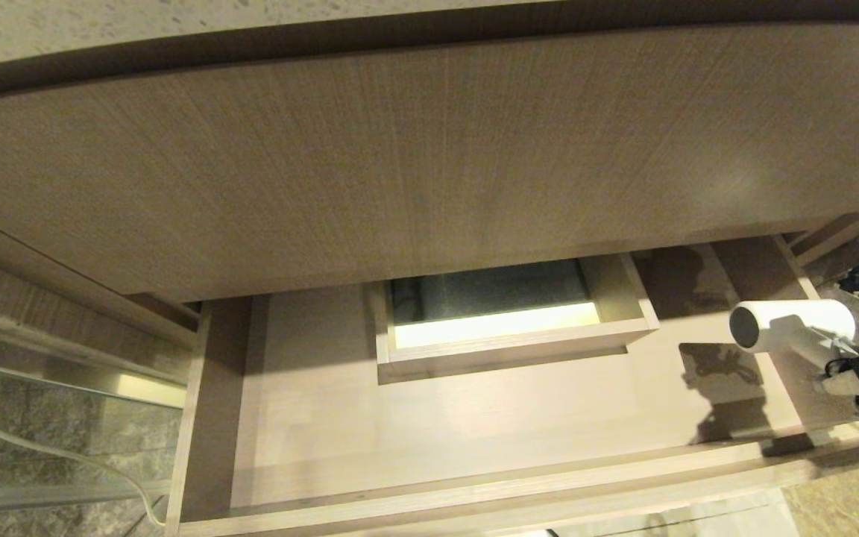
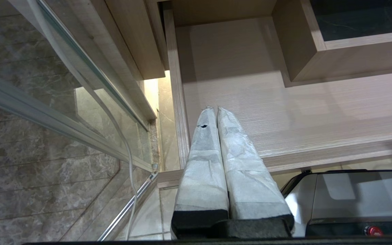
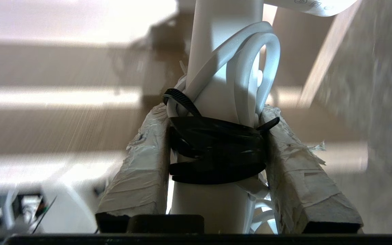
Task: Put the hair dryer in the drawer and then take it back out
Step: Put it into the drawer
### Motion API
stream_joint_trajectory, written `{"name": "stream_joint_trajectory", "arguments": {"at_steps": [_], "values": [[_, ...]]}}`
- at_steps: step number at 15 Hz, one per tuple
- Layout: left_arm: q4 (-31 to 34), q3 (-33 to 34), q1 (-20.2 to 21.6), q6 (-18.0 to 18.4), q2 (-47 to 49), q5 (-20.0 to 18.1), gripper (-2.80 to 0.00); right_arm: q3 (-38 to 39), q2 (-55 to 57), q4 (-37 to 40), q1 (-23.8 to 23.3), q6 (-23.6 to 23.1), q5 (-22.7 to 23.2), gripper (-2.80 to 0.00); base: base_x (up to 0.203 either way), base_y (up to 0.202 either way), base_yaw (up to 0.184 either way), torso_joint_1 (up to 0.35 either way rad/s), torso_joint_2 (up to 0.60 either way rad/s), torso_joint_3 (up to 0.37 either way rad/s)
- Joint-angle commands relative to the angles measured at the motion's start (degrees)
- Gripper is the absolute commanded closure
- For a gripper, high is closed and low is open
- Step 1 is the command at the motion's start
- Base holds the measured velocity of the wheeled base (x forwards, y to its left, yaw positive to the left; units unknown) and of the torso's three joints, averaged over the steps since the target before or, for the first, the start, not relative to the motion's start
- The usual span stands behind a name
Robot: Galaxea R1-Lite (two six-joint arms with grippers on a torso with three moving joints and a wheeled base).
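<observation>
Over the right end of the wide, shallow light-brown wood-grain drawer (image 1: 429,462) we see the white hair dryer w/ short cylindrical barrel and grey round end (image 1: 791,326), held up above the drawer floor, not resting on it, its shadow falling on the wood below. Our right gripper (image 3: 216,153) pinches the straight handle right where the white cord is bundled under a black tie, taped fingers (image 3: 141,163) pressing both sides. We judge it a light, stiff plastic body, smooth and prob. slippery; the barrel end overhangs, so it may swing. Handle is the sensible hold, tho gripping over the cord loops and tie makes a lumpy seat that could shift. Left gripper (image 2: 216,112) hangs idle by the drawer's left front corner, fingers pressed together, nothing between.
</observation>
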Motion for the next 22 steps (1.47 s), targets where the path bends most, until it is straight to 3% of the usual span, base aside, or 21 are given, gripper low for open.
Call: {"name": "stream_joint_trajectory", "arguments": {"at_steps": [1, 10, 18, 19, 22], "values": [[0.0, -0.1, 0.0, 0.0, 0.0, 0.0, 0.0, -0.8, 5.9, -3.3, 0.0, -0.3, 0.4, 0.0, 0.0, 0.0, 0.0, 0.0, 0.0, 0.0], [0.1, 0.0, 0.0, 0.0, -0.1, 0.0, 0.0, -1.4, 20.9, -26.0, 1.1, -2.2, 2.6, 0.0, 0.0, 0.0, 0.0, 0.0, 0.0, 0.0], [0.0, 0.0, 0.0, 0.0, 0.0, 0.0, 0.0, -2.0, 30.2, -38.4, 1.1, -2.2, 4.1, 0.0, 0.0, 0.0, 0.0, 0.0, 0.0, 0.0], [0.0, -0.1, 0.0, 0.0, -0.1, 0.0, 0.0, -2.1, 30.9, -38.5, 1.1, -2.2, 4.3, -2.8, 0.0, 0.0, 0.0, 0.0, 0.0, 0.0], [0.0, 0.0, 0.0, 0.0, -0.1, 0.0, 0.0, -1.4, 28.8, -39.6, 1.0, -2.0, 4.3, -2.8, 0.0, 0.0, 0.0, 0.0, 0.0, 0.0]]}}
